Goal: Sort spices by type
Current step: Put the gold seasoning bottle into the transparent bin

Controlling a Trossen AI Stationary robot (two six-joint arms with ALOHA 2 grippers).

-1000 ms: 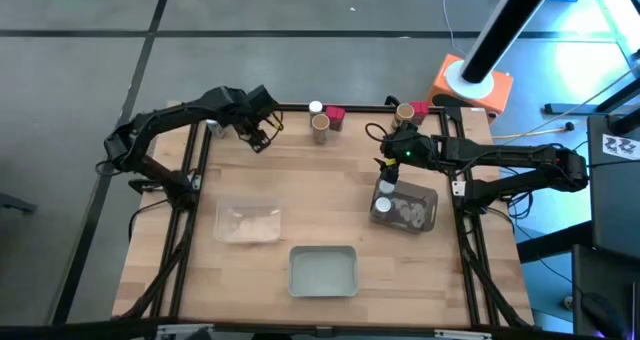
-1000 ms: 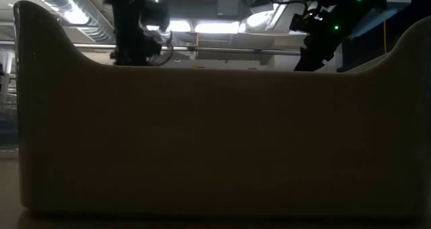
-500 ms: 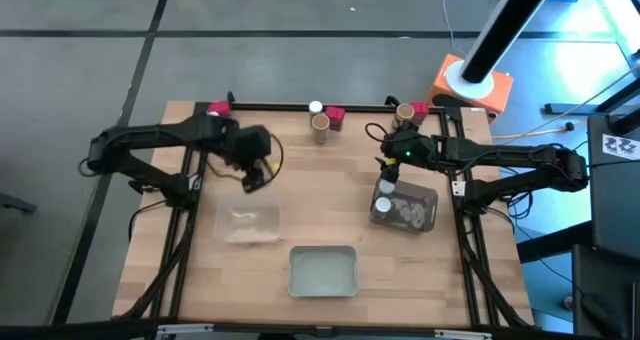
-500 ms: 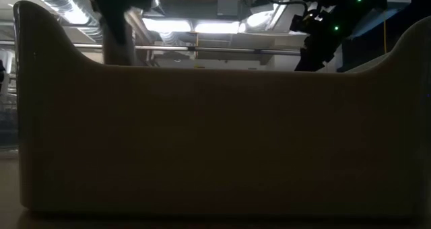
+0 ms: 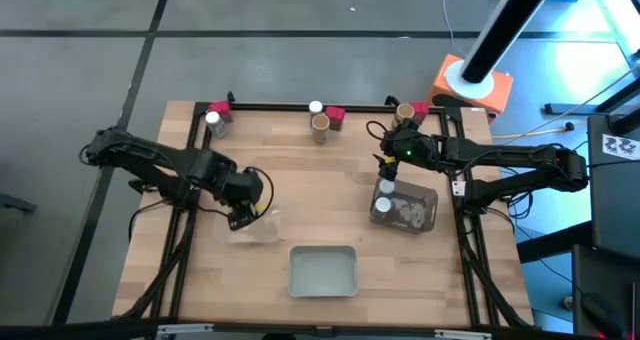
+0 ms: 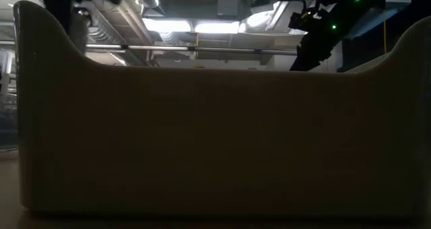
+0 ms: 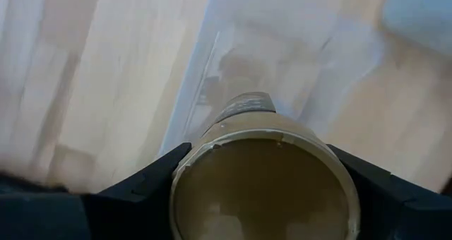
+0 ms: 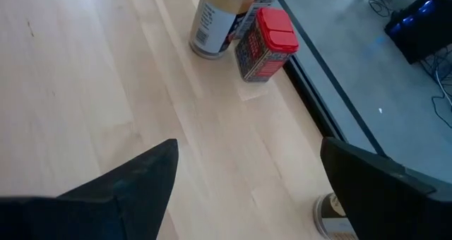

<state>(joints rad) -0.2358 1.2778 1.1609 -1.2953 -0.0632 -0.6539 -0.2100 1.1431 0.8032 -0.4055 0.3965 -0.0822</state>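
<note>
Jaws of the left gripper clamp a tan cylinder, held over the clear tray at the table's left. The right gripper hangs wide open, holding nothing, above two jars in the right tray.

Grey floor w/ dark seam lines lay round the wooden table, which sat in a black frame. An orange box stood just past the table's far right corner, a dark pole rising from it. Low view: ceiling strip lights were lit, w/ silver ducts and pipes overhead.
</note>
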